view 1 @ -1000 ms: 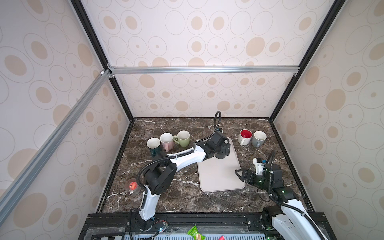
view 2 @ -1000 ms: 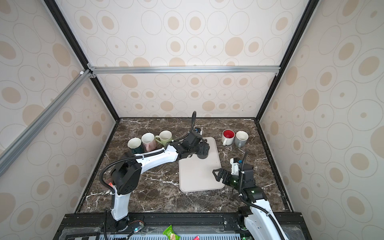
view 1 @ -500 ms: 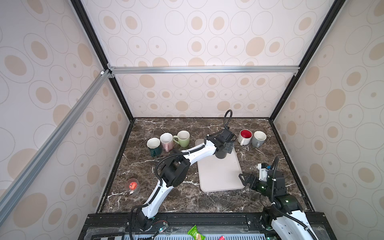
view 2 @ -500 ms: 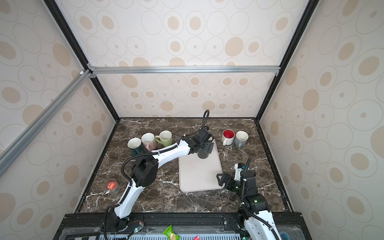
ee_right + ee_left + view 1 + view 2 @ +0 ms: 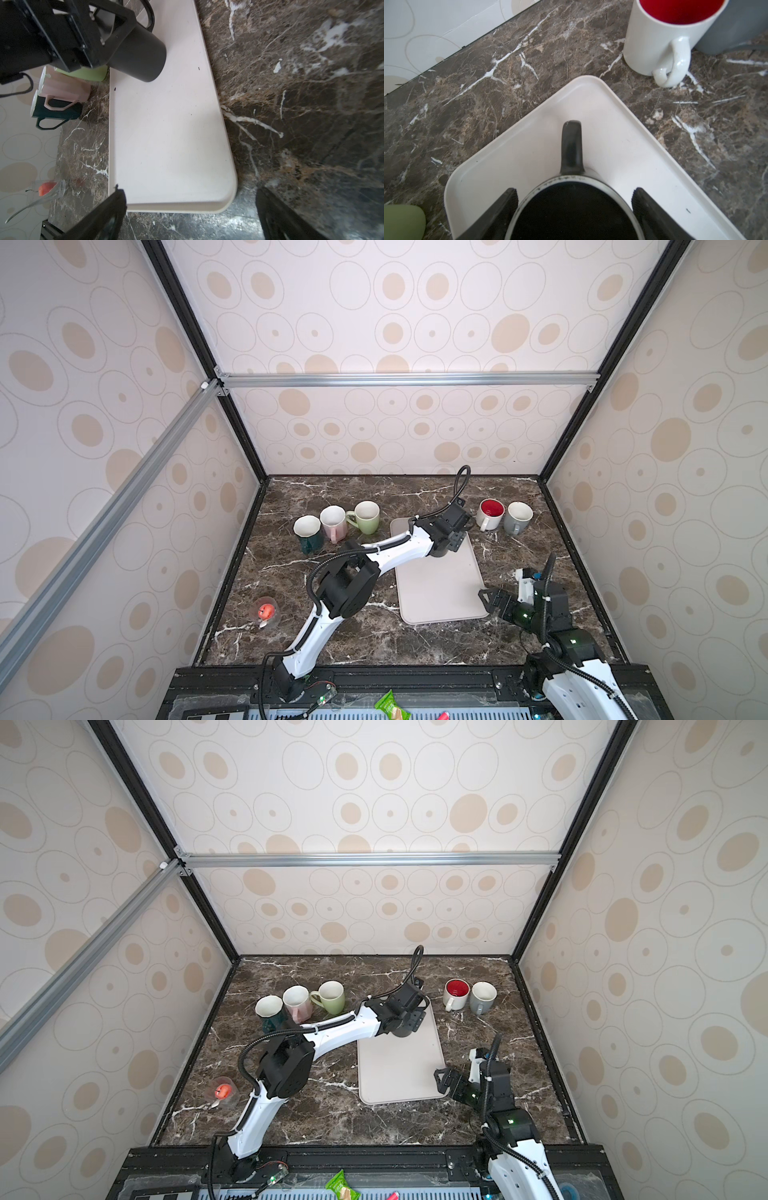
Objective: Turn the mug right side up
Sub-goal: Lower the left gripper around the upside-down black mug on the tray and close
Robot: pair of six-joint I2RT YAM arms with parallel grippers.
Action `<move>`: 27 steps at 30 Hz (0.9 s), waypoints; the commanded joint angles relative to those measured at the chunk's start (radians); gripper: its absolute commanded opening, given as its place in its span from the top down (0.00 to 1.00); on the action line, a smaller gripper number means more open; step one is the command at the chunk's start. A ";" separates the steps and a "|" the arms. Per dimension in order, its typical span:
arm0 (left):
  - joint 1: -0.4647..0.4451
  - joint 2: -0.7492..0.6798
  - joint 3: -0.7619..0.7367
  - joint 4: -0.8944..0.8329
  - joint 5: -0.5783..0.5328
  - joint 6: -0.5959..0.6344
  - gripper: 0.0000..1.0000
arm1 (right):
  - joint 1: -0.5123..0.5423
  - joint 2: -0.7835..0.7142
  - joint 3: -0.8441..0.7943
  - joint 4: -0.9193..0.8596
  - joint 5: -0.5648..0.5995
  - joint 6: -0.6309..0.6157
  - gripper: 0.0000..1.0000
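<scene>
Nearest, right gripper (image 5: pixel 190 192), spread and empty, beside the near right corner of tray (image 5: pixel 166 135). At the far end, black mug (image 5: pixel 571 212), standing, largely hidden under left gripper (image 5: pixel 574 189) in both top views, cut off in the left wrist view; white-ringed end up, rim or base unclear. Jaws spread astride it, contact uncertain.

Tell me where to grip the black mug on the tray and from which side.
Grip the black mug across its round wall, coming from above with the left end effector astride it. Its handle juts toward the tray corner, leaving both flanks free.
</scene>
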 commanded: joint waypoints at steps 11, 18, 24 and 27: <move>-0.022 -0.367 -0.538 0.187 0.202 -0.019 0.24 | 0.007 0.070 0.030 -0.051 0.022 -0.005 0.00; -0.035 -0.477 -0.661 0.216 0.200 -0.040 0.05 | 0.014 0.223 0.108 0.001 -0.001 -0.033 0.00; -0.036 -0.588 -0.738 0.284 0.172 -0.104 0.02 | 0.042 0.423 0.207 0.138 -0.029 -0.021 0.00; -0.037 -0.657 -0.771 0.303 0.136 -0.141 0.02 | 0.097 0.552 0.293 0.183 0.008 -0.028 0.00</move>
